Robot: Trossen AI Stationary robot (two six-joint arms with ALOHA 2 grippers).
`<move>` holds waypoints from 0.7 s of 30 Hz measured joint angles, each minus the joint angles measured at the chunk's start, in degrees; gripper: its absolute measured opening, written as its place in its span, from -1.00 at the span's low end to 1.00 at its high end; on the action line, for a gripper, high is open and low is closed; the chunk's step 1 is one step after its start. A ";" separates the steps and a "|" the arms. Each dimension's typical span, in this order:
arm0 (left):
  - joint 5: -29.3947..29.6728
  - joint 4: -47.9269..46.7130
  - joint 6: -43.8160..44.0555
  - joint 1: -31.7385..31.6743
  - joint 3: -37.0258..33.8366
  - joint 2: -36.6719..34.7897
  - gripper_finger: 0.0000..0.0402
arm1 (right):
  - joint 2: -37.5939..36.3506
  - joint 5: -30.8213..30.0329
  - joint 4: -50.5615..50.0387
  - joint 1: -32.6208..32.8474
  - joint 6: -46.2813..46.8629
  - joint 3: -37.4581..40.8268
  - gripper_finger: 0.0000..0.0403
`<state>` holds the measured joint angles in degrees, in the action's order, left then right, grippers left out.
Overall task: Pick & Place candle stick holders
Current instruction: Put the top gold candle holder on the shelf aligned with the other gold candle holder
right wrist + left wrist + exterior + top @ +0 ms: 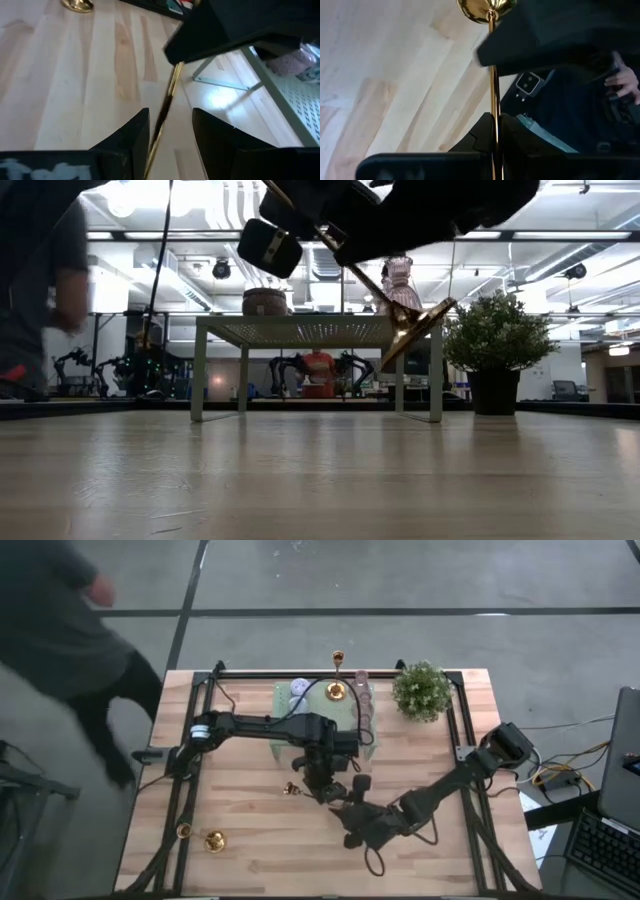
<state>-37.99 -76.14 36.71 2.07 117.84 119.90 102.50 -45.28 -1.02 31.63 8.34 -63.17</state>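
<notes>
A tall gold candle stick holder (395, 300) with a long slim stem is held tilted above the middle of the table. Its flared base (422, 328) is the lowest part and hangs clear of the wood. My left gripper (325, 783) is shut on its stem. My right gripper (352, 812) is open just near-right of the left one. Its two fingers stand on either side of the same stem (167, 105); whether they touch it I cannot tell. In the left wrist view a round gold end (485, 9) shows beyond my left gripper (494, 125). My left gripper pinches the holder's slim stem (493, 95) between its two fingers. The stem runs on forward past the fingertips. The holder is tilted and lifted clear of the table, with the flared base lowest.
A pale perforated rack (285, 730) stands at the far middle with a gold holder (337, 691), a lilac candle (300, 688) and pink glassware (362, 700). A potted plant (421, 690) stands far right. One more gold holder is near left. A person (60, 630) stands at the left.
</notes>
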 joint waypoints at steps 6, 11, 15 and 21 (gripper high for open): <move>0.05 3.11 0.50 0.34 0.00 0.00 -0.87 | 0.00 0.11 1.89 -0.41 -0.28 0.59 -0.34; 0.81 3.45 0.57 0.34 0.00 0.00 -0.87 | -0.06 0.58 2.03 -0.41 -0.75 -0.02 -0.47; 1.00 3.96 0.57 0.54 0.00 0.00 -0.87 | -0.11 1.86 1.95 -0.42 -0.86 0.00 -0.69; 1.66 3.53 0.60 0.65 -0.09 0.00 -0.87 | -0.15 2.67 1.75 -0.52 -1.03 0.00 -0.92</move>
<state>-36.33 -72.61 37.31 2.72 117.75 119.90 102.35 -42.61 0.74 31.11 7.31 -63.18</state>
